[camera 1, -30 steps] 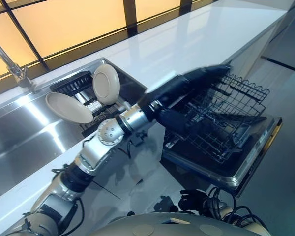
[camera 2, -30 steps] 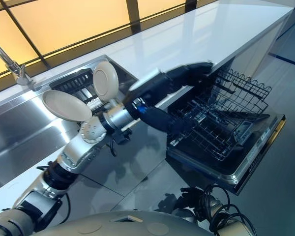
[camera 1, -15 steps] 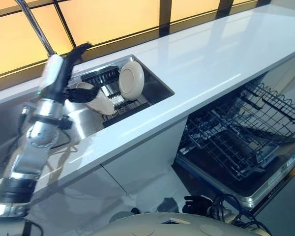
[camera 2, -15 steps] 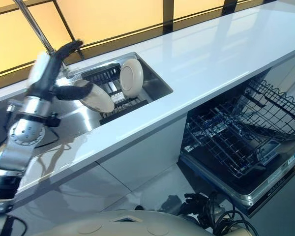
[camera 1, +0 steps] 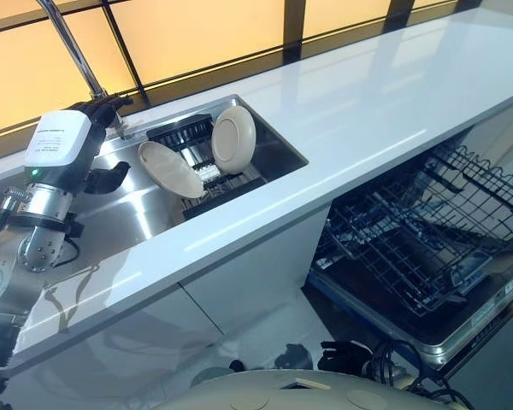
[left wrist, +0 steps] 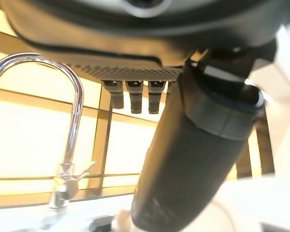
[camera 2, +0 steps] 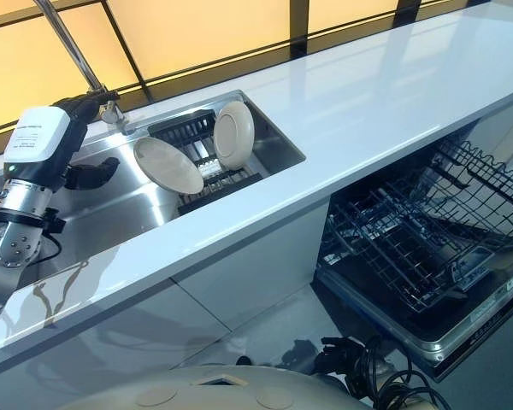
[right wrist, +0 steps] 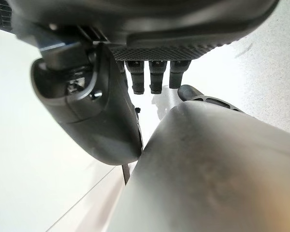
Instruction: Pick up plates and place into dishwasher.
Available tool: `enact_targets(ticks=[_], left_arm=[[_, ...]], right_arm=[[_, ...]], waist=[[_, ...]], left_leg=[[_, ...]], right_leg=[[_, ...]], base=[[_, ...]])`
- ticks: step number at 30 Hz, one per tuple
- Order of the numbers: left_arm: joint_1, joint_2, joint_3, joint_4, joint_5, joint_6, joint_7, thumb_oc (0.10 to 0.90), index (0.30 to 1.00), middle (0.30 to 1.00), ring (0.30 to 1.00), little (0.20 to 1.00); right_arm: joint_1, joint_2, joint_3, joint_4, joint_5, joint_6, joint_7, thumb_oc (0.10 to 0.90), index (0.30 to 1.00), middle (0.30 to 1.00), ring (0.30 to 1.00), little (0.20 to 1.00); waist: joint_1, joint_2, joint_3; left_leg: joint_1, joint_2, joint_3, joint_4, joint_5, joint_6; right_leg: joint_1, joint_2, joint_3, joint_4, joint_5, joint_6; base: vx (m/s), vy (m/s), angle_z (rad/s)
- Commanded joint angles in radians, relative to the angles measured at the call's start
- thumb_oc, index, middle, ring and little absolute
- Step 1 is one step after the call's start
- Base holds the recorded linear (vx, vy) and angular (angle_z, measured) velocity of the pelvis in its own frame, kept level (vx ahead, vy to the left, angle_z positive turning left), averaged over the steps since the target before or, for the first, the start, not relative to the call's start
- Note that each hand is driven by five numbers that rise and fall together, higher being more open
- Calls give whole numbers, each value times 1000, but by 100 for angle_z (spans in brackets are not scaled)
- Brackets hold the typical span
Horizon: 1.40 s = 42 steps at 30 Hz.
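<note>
Two beige plates stand in a black rack [camera 1: 207,171] in the steel sink [camera 1: 124,213]: one tilted plate [camera 1: 169,168] on the left, one upright plate [camera 1: 233,139] on the right. My left hand [camera 1: 101,109] hovers over the sink just left of the tilted plate, apart from it, fingers straight toward the faucet [camera 1: 73,51] and thumb [camera 1: 109,177] spread, holding nothing. In the left wrist view the thumb [left wrist: 193,159] and the faucet [left wrist: 72,140] show. My right hand [right wrist: 87,96] appears in its wrist view, relaxed and empty, down by my side.
A long white countertop [camera 1: 368,111] runs right of the sink. Below it the dishwasher door [camera 1: 445,333] hangs open with the dark wire rack [camera 1: 419,231] pulled out. Amber windows line the back.
My left arm has swung from over the dishwasher rack to the sink, and now sits lower, left of the tilted plate. The camera has also shifted.
</note>
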Motion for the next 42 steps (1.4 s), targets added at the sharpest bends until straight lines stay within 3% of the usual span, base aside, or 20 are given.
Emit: enact_targets(ticks=[1, 7, 14, 19, 33, 42], left_arm=[[-99, 152, 95, 26, 112, -37, 74, 800, 900, 900, 900, 900], [-181, 236, 16, 86, 149, -40, 4, 800, 900, 900, 900, 900], [-260, 262, -75, 159, 183, -34, -77, 800, 900, 900, 900, 900], [-294, 269, -115, 205, 148, -38, -76, 800, 900, 900, 900, 900], [-382, 219, -235, 240, 192, -3, -186, 800, 900, 900, 900, 900], [-428, 182, -309, 291, 219, 22, -189, 800, 900, 900, 900, 900]], right_arm=[[35, -33, 48, 3, -58, 17, 49, 800, 900, 900, 900, 900], [35, -50, 57, -19, -67, 29, 70, 800, 900, 900, 900, 900], [44, -66, 59, -63, -73, 60, 91, 800, 900, 900, 900, 900], [53, -76, 57, -83, -75, 76, 97, 800, 900, 900, 900, 900], [49, -71, 59, -88, -68, 80, 89, 800, 900, 900, 900, 900], [50, -69, 56, -82, -64, 86, 85, 800, 900, 900, 900, 900]], waist=[[-25, -5, -15], [-44, 1, -18], [-66, 0, -16], [-81, 0, -12], [-104, 1, -6], [-117, 2, -4]], left_leg=[[-12, -83, 75, 7, -66, 42], [-7, -91, 74, 7, -72, 49], [-2, -94, 83, 7, -76, 53], [0, -92, 93, 7, -77, 54], [2, -91, 110, 7, -82, 54], [3, -91, 120, 7, -82, 53]], right_leg=[[-15, 14, 31, 72, -76, 33], [-19, 17, 52, 77, -73, 41], [-27, 22, 78, 77, -68, 46], [-29, 27, 92, 75, -64, 47], [-31, 35, 113, 68, -61, 48], [-31, 39, 120, 66, -58, 49]], base=[[0, 0, 0], [0, 0, 0], [11, -4, -8], [12, -8, -11], [-1, -2, -3], [-2, -3, -3]])
